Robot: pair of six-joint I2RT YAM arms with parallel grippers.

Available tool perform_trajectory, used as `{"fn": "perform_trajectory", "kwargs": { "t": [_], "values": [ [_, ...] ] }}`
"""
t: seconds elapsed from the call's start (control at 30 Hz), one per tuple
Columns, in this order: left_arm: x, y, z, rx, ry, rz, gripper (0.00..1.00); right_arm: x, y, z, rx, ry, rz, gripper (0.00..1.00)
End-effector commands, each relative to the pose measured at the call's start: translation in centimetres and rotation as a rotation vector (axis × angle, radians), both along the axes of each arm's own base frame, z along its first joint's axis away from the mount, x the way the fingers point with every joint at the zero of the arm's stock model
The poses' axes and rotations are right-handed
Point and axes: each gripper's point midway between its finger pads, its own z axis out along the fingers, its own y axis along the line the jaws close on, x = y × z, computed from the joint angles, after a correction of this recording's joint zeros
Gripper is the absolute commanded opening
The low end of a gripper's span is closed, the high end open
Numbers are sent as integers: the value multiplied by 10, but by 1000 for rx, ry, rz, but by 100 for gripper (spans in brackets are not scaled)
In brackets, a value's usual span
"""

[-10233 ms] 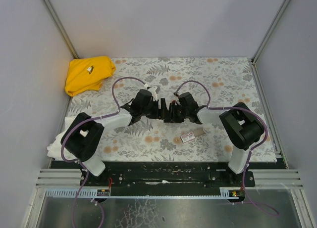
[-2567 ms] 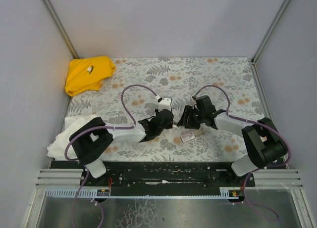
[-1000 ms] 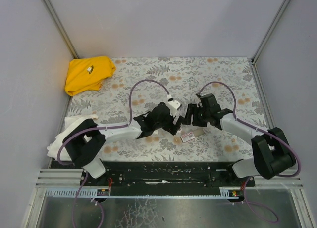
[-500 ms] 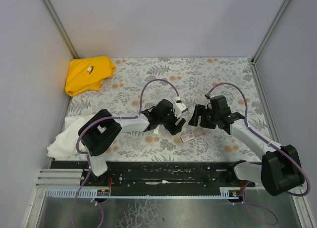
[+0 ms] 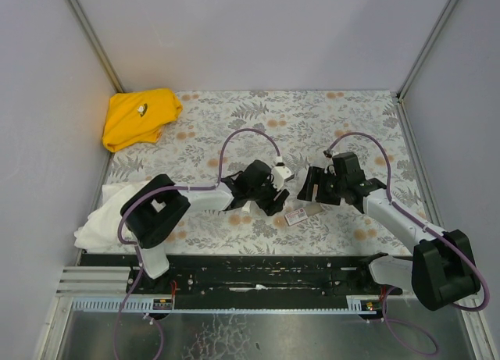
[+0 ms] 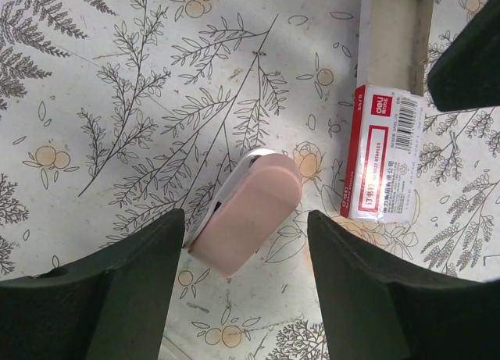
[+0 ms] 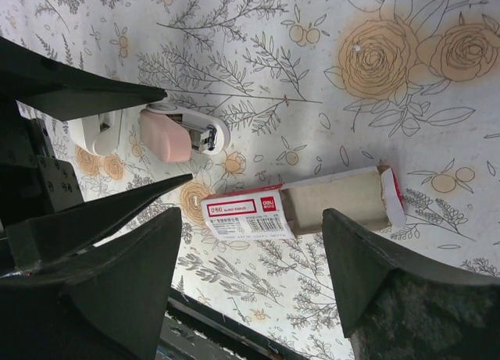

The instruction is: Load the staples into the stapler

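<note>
The left gripper hangs low over the floral cloth, released, with its two fingers standing apart and nothing held. The stapler lies flat on the cloth right between them, slanted across the gap, pink side up. Its lower end is just beside the finger on the left of the wrist view, and a clear strip of cloth separates it from the other finger.

Beyond that other finger, off to the side and ahead, lies the box, its red-and-white sleeve nearest the hand and its tray slid out away from it. No staples can be seen in the tray.

The right gripper is also released, its fingers spread wide and empty. The box sits on the cloth under the gap between them, tray toward the finger on the right of its view. The stapler lies ahead of the opposite finger, near the box but apart from it.
</note>
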Motion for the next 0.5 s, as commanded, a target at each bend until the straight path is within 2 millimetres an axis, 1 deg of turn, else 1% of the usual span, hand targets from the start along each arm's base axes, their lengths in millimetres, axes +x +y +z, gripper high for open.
{"fn": "perform_trajectory", "kwargs": {
  "t": [0.0,0.3,0.37,0.47],
  "values": [
    [-3,-3,3,-6,3,1,63,1,3,2,22,-12,14,80],
    [-13,4,-10,60,-11,14,58,3,6,7,51,-18,6,82],
    [-15,4,-12,71,-16,16,54,3,7,9,61,-21,5,83],
    [-16,4,-16,85,-31,33,45,4,8,10,67,-21,2,83]
  ]
}}
